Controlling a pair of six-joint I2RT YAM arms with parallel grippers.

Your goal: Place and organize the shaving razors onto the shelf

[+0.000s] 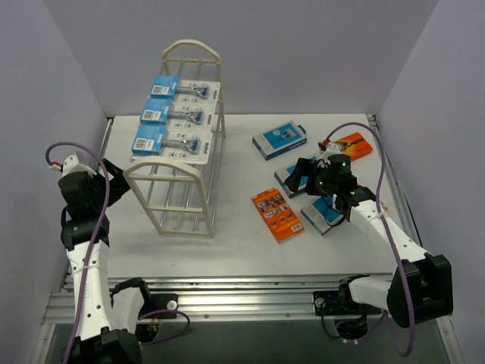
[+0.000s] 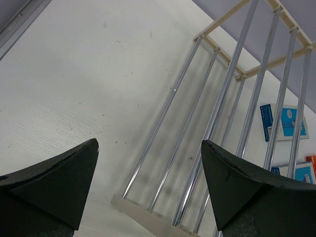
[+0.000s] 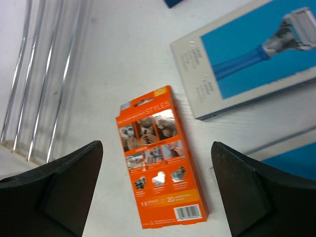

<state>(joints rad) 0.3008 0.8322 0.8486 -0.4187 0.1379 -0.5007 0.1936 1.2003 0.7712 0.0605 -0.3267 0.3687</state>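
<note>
Both wide apart: left pincer (image 2: 149, 143) by the shelf (image 2: 174, 90), right pincer (image 3: 157, 143) near an orange box (image 3: 160, 170).

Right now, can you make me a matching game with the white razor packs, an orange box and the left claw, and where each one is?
Things:
1. white razor packs
2. front orange box
3. left claw

Places or states:
A. lying flat on the table
B. open and empty, beside the shelf
C. on the shelf's top tier

Pairs: 1-C, 2-A, 3-B
</note>
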